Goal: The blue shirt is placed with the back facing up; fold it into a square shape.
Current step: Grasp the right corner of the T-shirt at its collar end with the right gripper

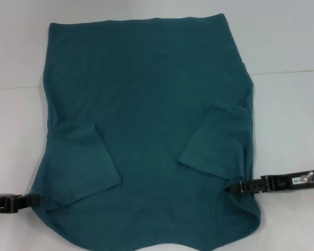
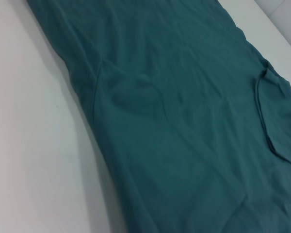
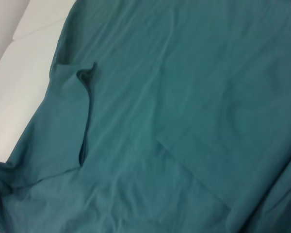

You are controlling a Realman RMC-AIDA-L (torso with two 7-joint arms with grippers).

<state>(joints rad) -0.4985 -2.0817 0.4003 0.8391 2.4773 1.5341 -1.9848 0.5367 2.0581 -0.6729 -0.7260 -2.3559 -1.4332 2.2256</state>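
Note:
The blue shirt (image 1: 146, 120) lies flat on the white table, plain side up, with both short sleeves folded inward onto the body. My left gripper (image 1: 32, 200) is at the shirt's near left edge, touching the cloth. My right gripper (image 1: 233, 187) is at the near right edge, just below the folded right sleeve (image 1: 214, 141), and is shut on the cloth there. In the right wrist view the shirt (image 3: 174, 97) bunches up at the corner nearest the gripper. The left wrist view shows the shirt (image 2: 184, 121) lying smooth with the left sleeve fold.
The white table (image 1: 288, 120) shows on both sides of the shirt and beyond its far hem. A faint seam line crosses the table behind the shirt's middle. The shirt's near edge runs off the bottom of the head view.

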